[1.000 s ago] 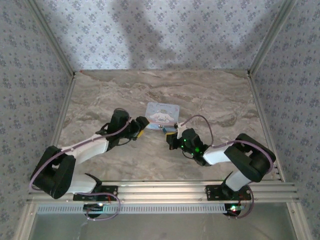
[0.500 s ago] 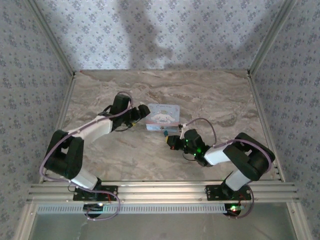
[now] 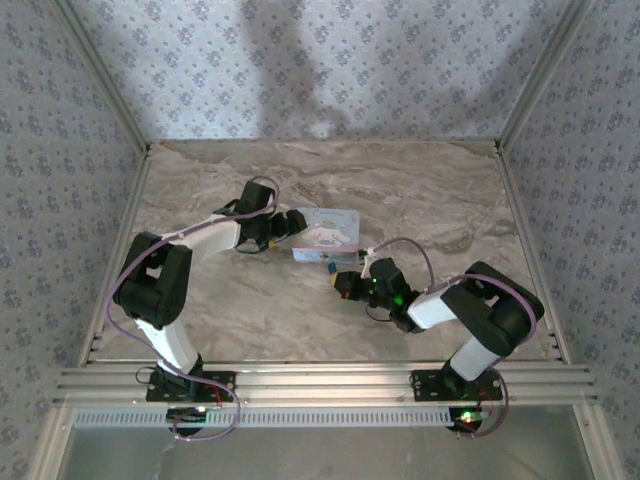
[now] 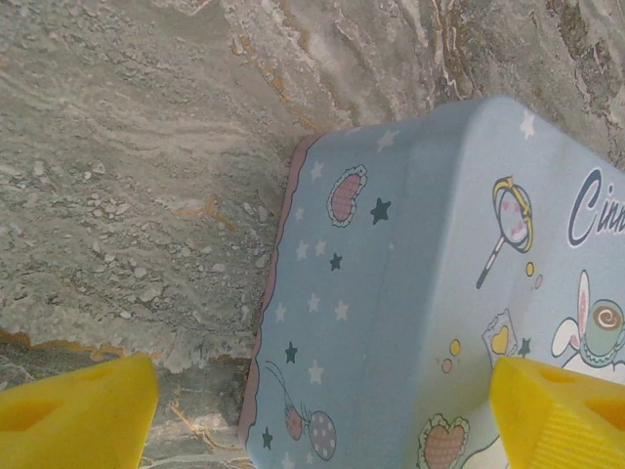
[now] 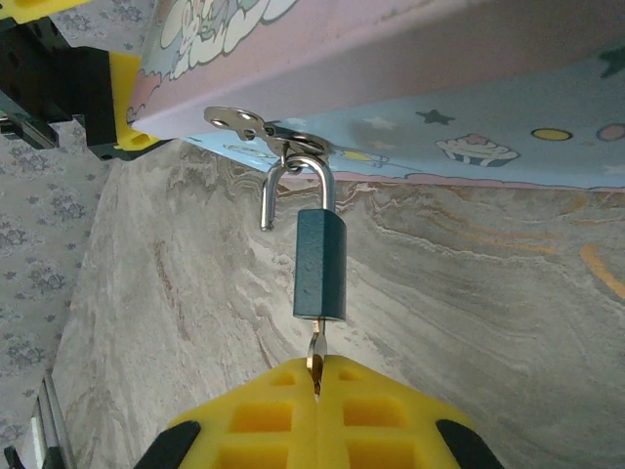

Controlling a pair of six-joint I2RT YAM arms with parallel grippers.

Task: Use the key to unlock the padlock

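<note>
The small blue padlock hangs by its silver shackle from the metal hasp of the pale-blue cartoon tin box. One shackle leg stands free beside the lock body. A brass key sits in the bottom of the padlock, and my right gripper is shut on it. From above, the padlock lies between the tin box and the right gripper. My left gripper is open, with its yellow fingers on either side of the box's left end.
The marble tabletop is ringed by patterned walls and aluminium posts. My left gripper's black-and-yellow finger shows past the box's corner in the right wrist view. The rail with the arm bases runs along the near edge.
The left arm has swung in and reached forward, bringing its open gripper up to the tin box's left end. The right gripper with the key has stayed almost in place.
</note>
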